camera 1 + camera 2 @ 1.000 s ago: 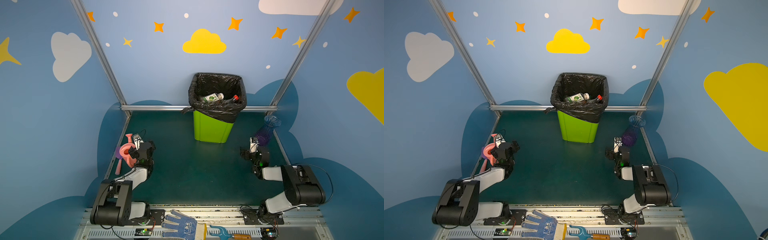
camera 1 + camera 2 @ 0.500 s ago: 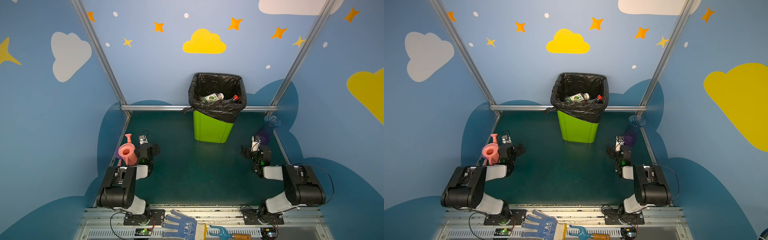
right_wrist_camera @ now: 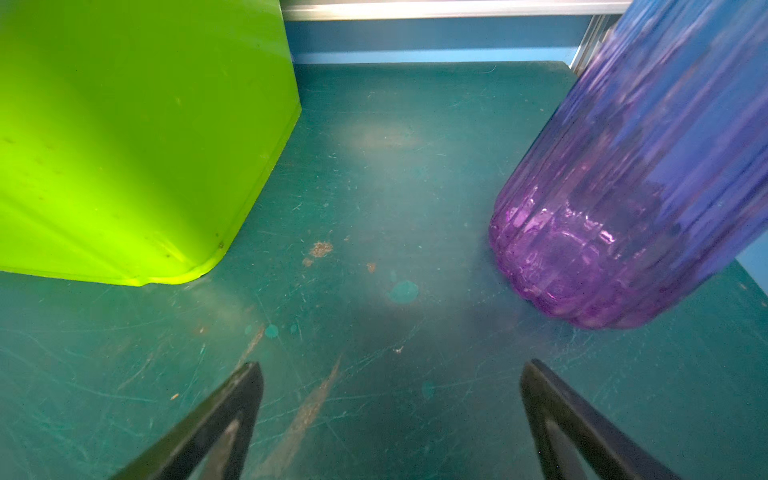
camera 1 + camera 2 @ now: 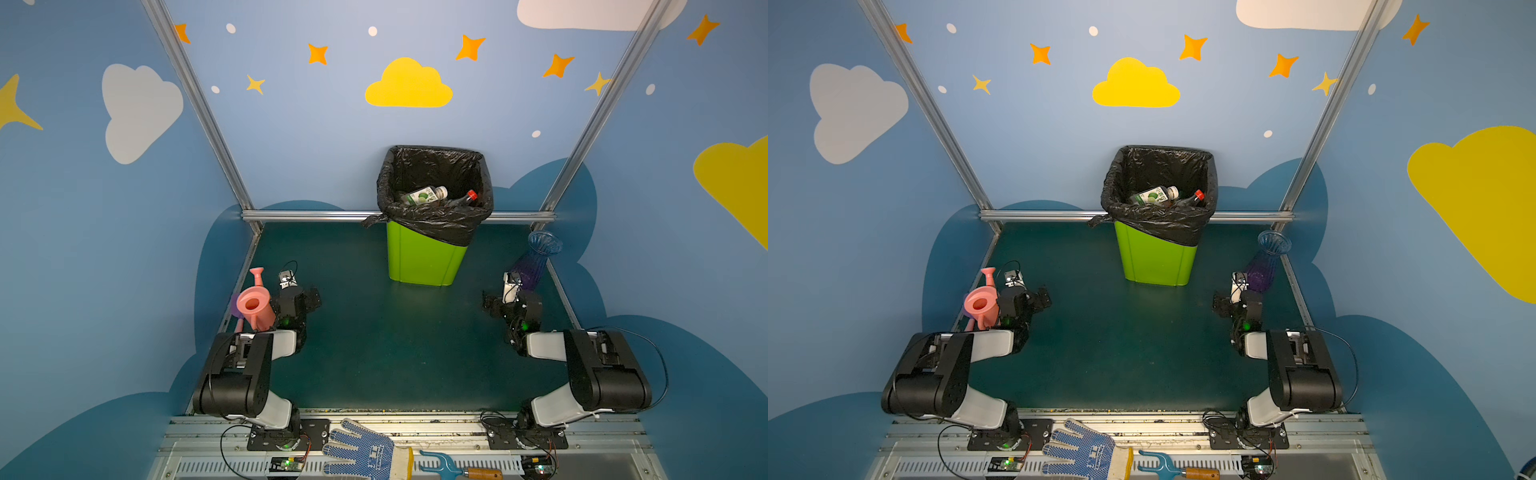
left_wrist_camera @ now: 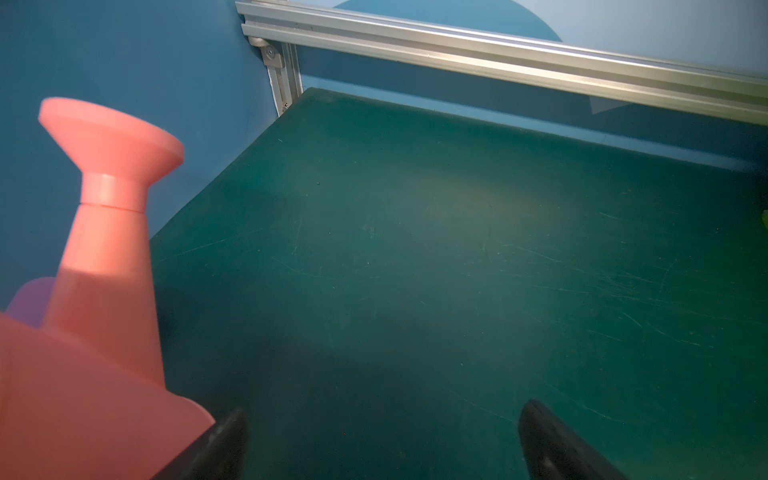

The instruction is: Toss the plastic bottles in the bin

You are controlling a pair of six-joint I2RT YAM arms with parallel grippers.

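Observation:
The lime-green bin [image 4: 424, 259] [image 4: 1154, 259], lined with a black bag, stands at the back middle of the green table. Inside it lie two plastic bottles, one with a green-and-white label [image 4: 424, 195] [image 4: 1154, 196] and a dark one with a red cap [image 4: 464, 199] [image 4: 1192, 198]. My left gripper [image 4: 311, 297] [image 4: 1042, 299] [image 5: 382, 415] hovers low at the table's left, open and empty. My right gripper [image 4: 490, 301] [image 4: 1221, 305] [image 3: 391, 368] is low at the right, open and empty, with the bin's wall [image 3: 137, 137] ahead of it.
A pink watering can [image 4: 253, 305] [image 5: 83, 332] stands right beside my left gripper, touching one finger's outer side. A blue-purple ribbed vase [image 4: 536, 262] [image 3: 623, 208] stands close by my right gripper. A blue dotted glove [image 4: 361, 451] and a hand fork [image 4: 449, 467] lie on the front rail.
The left arm has folded back and settled beside the watering can, which now shows fully. The right arm has barely moved. Both grippers stayed open.

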